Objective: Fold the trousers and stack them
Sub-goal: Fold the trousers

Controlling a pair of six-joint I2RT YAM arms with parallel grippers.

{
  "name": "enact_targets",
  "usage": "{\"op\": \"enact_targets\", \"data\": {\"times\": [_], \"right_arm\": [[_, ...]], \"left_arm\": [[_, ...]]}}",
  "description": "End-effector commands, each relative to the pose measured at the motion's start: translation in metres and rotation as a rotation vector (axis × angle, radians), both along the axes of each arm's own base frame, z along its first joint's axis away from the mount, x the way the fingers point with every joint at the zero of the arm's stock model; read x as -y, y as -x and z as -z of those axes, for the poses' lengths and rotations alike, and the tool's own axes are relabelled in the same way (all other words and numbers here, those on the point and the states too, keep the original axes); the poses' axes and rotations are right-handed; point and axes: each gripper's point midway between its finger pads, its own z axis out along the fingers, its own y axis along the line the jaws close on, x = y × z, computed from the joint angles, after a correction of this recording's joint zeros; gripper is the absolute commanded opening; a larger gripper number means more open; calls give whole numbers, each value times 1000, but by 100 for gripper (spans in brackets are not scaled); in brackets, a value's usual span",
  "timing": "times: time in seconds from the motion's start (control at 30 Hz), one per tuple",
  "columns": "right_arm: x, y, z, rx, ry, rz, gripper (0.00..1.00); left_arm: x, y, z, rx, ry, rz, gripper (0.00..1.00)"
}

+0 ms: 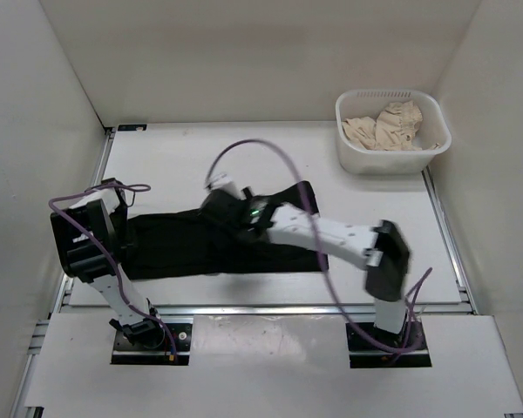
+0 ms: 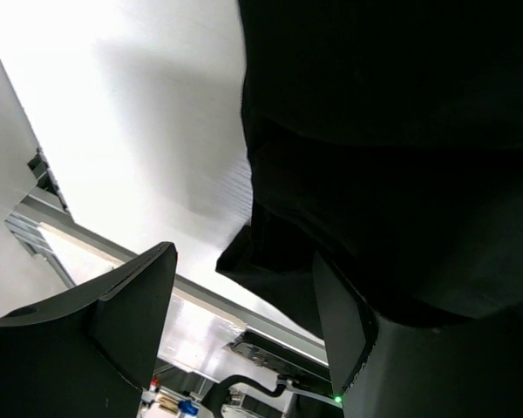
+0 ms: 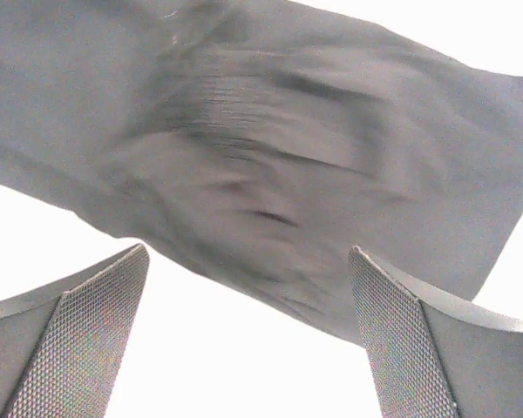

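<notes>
The black trousers (image 1: pixel 179 248) lie flat and lengthwise across the middle of the white table (image 1: pixel 366 218), folded into a long band. My left gripper (image 1: pixel 115 213) hovers over their left end; in the left wrist view it (image 2: pixel 244 318) is open and empty, with the trousers (image 2: pixel 392 131) just beyond its right finger (image 2: pixel 344 322). My right gripper (image 1: pixel 218 207) is above the middle of the trousers. In the right wrist view it (image 3: pixel 244 335) is open and empty, just off the edge of the trousers (image 3: pixel 270 148), which look grey there.
A white basket (image 1: pixel 353 152) holding crumpled beige cloth (image 1: pixel 385 126) stands at the back right of the table. White walls close in the left, back and right sides. A metal rail (image 1: pixel 270 307) runs along the table's near edge.
</notes>
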Motion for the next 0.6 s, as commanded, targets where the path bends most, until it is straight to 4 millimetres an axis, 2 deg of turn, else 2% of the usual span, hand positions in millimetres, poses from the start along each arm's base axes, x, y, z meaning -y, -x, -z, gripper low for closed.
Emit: {"op": "enact_targets", "data": {"times": [0.0, 0.03, 0.07, 0.1, 0.13, 0.17, 0.2, 0.23, 0.3, 0.33, 0.37, 0.5, 0.57], "right_arm": [[81, -35, -23, -118, -143, 238, 99], [118, -41, 10, -184, -116, 315, 99], [130, -41, 2, -196, -185, 339, 99], [138, -46, 7, -208, -227, 367, 99], [169, -47, 33, -277, -217, 446, 99], [182, -47, 37, -301, -249, 499, 99], [200, -60, 48, -316, -280, 558, 99], [213, -51, 69, -365, -273, 582, 99], [222, -52, 87, -452, -346, 616, 99], [225, -53, 102, -476, -351, 630, 99], [231, -57, 107, -492, -370, 662, 99], [219, -58, 126, -556, -446, 634, 99], [218, -52, 138, -593, -442, 641, 95]], "left_arm": [[12, -18, 2, 109, 46, -16, 75], [10, -18, -1, 114, 35, -15, 75], [10, -18, -1, 115, 35, -15, 75], [11, -16, -1, 104, 38, -16, 75], [11, -17, -4, 113, 35, -15, 75], [11, -17, -4, 113, 35, -15, 75], [11, -15, -4, 104, 38, -16, 75], [11, -15, -4, 104, 38, -16, 75], [12, -12, -4, 96, 41, -16, 77], [11, -15, -6, 104, 38, -16, 77], [11, -16, -8, 113, 35, -15, 77], [11, -14, -9, 104, 38, -16, 77], [10, -14, -9, 102, 29, -16, 77]]}}
